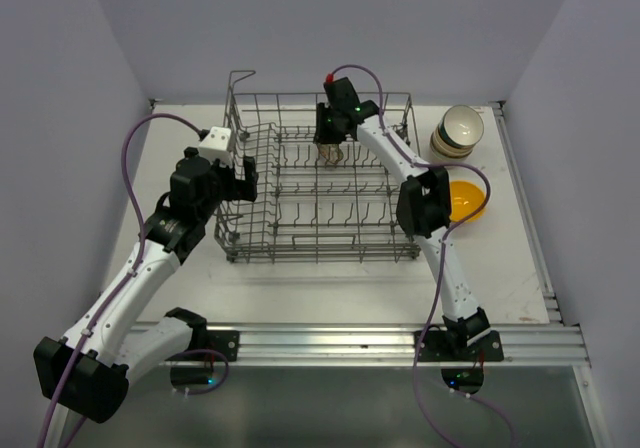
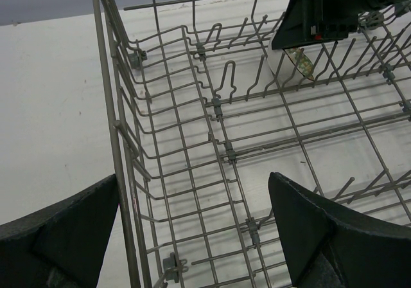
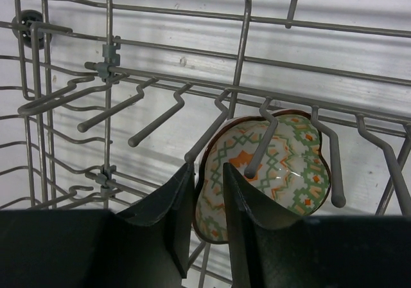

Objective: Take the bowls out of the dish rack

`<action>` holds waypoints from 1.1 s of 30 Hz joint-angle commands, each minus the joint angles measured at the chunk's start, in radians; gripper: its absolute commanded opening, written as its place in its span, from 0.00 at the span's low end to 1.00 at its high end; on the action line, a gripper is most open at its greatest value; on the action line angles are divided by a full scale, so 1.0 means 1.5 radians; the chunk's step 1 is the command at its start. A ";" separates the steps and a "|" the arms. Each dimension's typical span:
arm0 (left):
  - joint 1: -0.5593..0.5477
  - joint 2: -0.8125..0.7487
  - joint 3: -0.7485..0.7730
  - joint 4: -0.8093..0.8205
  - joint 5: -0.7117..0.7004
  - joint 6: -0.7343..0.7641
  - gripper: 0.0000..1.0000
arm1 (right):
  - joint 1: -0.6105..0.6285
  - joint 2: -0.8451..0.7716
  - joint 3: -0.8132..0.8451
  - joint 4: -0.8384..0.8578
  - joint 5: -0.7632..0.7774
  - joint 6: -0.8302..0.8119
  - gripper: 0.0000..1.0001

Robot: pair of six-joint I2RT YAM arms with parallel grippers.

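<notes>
Right wrist view: we find the right gripper [image 3: 207,170] inside the far side of the dish rack [image 1: 320,240]. Its two dark fingers straddle the rim of the patterned bowl [image 3: 289,172]. A sliver of gap shows beside the rim, so we cannot tell whether the pinch is made. The bowl stands on edge among the tines. It is scalloped, glossy ceramic with an orange and green geometric glaze and a brown rim.

We judge this to be the grasp step for the only bowl we can see in the rack. A stack of bowls [image 1: 458,131] and a yellow bowl [image 1: 466,200] sit on the table [image 1: 520,268] to the right. The next move calls for a firm pinch on a thin, slick edge, then a straight lift clear of the hooked grey wire tines. The left gripper [image 2: 192,191] hovers at the rack's left wall, fingers spread wide, holding nothing.
</notes>
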 commanded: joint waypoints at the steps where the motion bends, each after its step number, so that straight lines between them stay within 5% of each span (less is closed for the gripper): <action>1: -0.009 -0.013 0.015 0.022 0.054 0.001 1.00 | 0.006 0.023 0.033 -0.018 -0.020 -0.014 0.28; 13: -0.008 -0.012 0.013 0.021 0.056 -0.001 1.00 | 0.009 0.017 0.024 -0.031 -0.052 -0.024 0.01; 20: -0.009 -0.011 0.013 0.020 0.046 0.000 1.00 | 0.008 -0.031 0.023 -0.005 -0.092 0.000 0.00; 33: -0.009 -0.003 0.009 0.017 0.008 0.005 1.00 | -0.013 -0.218 -0.123 0.218 -0.218 0.148 0.00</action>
